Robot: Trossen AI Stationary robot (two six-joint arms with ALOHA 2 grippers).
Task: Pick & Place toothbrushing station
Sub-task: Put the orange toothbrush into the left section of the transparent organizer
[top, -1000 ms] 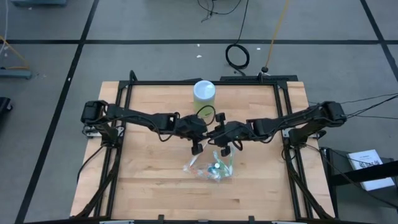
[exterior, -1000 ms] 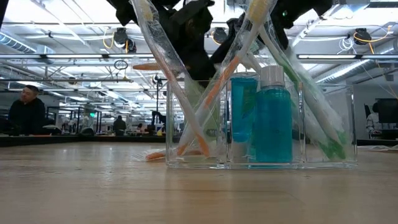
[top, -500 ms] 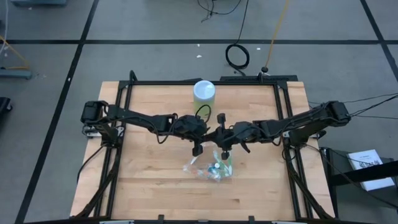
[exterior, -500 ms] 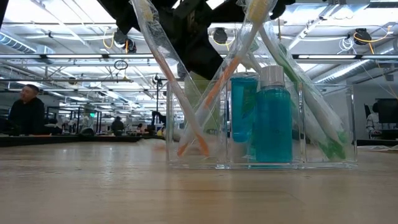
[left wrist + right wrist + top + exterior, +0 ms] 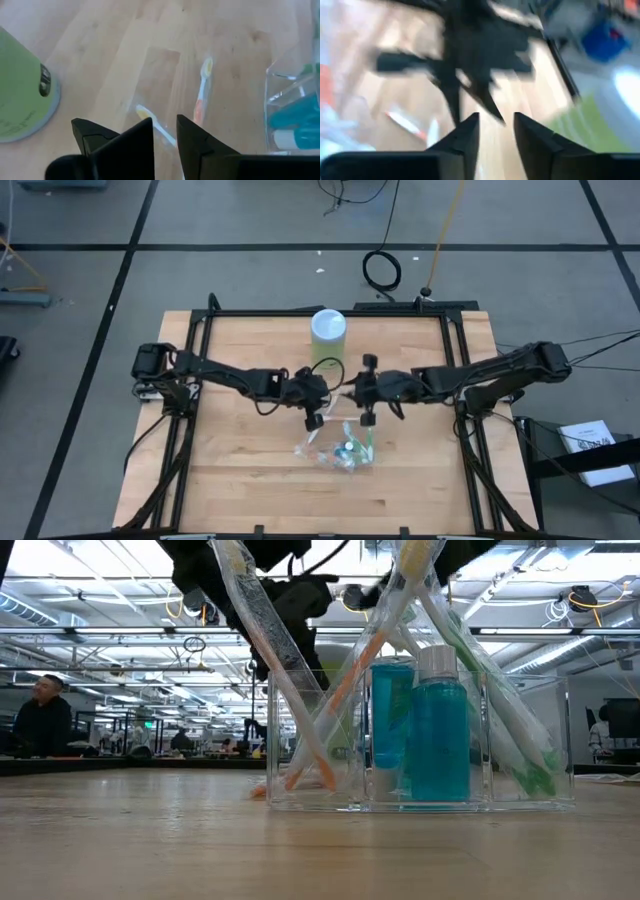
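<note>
A clear organizer (image 5: 420, 740) (image 5: 347, 448) stands mid-table with a teal bottle (image 5: 438, 730) and wrapped toothbrushes leaning in it. My left gripper (image 5: 314, 421) (image 5: 165, 135) is shut behind the wrapped toothbrushes (image 5: 270, 650) that slant up out of the organizer's left compartment. Beyond its fingers an orange toothbrush (image 5: 202, 95) lies on the table. My right gripper (image 5: 366, 418) (image 5: 496, 130) hovers behind the organizer, open, with nothing between its fingers. An orange wrapped toothbrush (image 5: 360, 660) leans on the organizer's rim. The toothbrush's yellowish brush head (image 5: 143, 113) lies well beyond my left gripper's two fingers. The fingers slant down from the table's left side. The toothbrush lies away from the organizer.
A green cylindrical container (image 5: 328, 330) (image 5: 20, 95) stands on the table behind the grippers. A crumpled clear wrapper (image 5: 308, 446) lies left of the organizer. The wooden table (image 5: 240, 480) has bare board toward its near, left and right edges. A person sits far off in the room (image 5: 42, 720).
My right gripper has risen and drawn back a little toward the table's right edge, rolling about its own axis. My left gripper has sunk slightly. An orange toothbrush that stuck out level at the left in the low view is gone from there.
</note>
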